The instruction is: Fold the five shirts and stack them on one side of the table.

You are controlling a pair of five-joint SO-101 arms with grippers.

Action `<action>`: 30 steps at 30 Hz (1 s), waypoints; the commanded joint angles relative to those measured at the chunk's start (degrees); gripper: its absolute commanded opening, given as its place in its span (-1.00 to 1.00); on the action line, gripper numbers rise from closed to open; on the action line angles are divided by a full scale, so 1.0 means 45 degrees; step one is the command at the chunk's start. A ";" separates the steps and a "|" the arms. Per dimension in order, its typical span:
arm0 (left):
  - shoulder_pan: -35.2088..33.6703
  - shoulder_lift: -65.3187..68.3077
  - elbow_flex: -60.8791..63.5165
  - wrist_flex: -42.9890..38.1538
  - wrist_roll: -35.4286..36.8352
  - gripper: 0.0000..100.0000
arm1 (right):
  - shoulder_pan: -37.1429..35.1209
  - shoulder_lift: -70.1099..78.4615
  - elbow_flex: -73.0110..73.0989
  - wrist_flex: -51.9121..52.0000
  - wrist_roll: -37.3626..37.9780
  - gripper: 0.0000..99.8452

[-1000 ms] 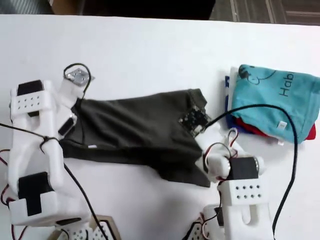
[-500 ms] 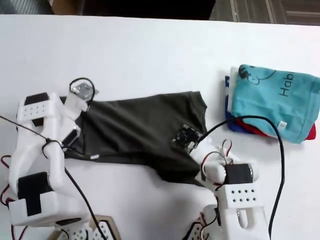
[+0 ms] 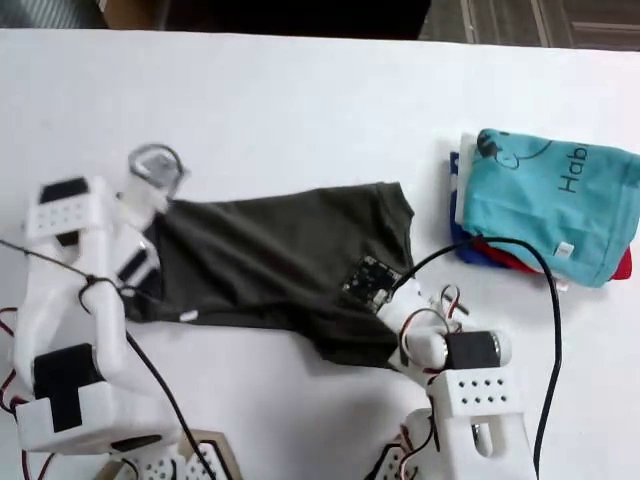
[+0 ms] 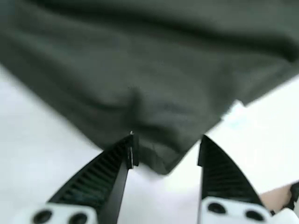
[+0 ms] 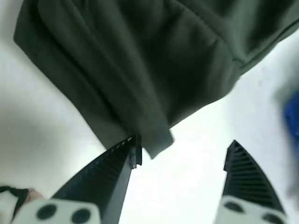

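A dark olive shirt [image 3: 270, 260] lies spread and creased across the middle of the table. My left gripper [image 3: 138, 262] is at its left edge, open, and the left wrist view has a corner of the shirt [image 4: 163, 116] lying between the two fingers of the left gripper [image 4: 166, 151]. My right gripper [image 3: 390, 318] sits at the shirt's near right corner, open too. In the right wrist view a folded corner of the shirt [image 5: 140, 79] ends beside one finger of the right gripper [image 5: 183, 151].
A stack of folded shirts [image 3: 545, 205] sits at the right side, teal on top with red and blue beneath. A black cable [image 3: 545, 330] loops from the right arm near that stack. Bare white table [image 3: 300, 100] stretches behind the shirt.
The right arm has shifted slightly toward the table's near edge, at the shirt's near right corner. The left arm shifted slightly at the shirt's left edge.
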 commanded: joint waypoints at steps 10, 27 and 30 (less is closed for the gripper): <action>0.0567 0.0156 -0.5031 0.1700 0.0918 -0.72 | 0.0127 0.0830 -0.4747 -0.2745 -0.2696 -0.84; 0.1641 0.7814 -0.7101 0.0488 0.3868 -0.95 | -0.0889 1.7319 -1.3499 -0.5187 -0.4337 -0.96; 0.1309 0.8791 -0.8039 0.1114 0.3868 -0.95 | -0.0381 1.9390 -1.5433 -0.4484 -0.4337 -0.96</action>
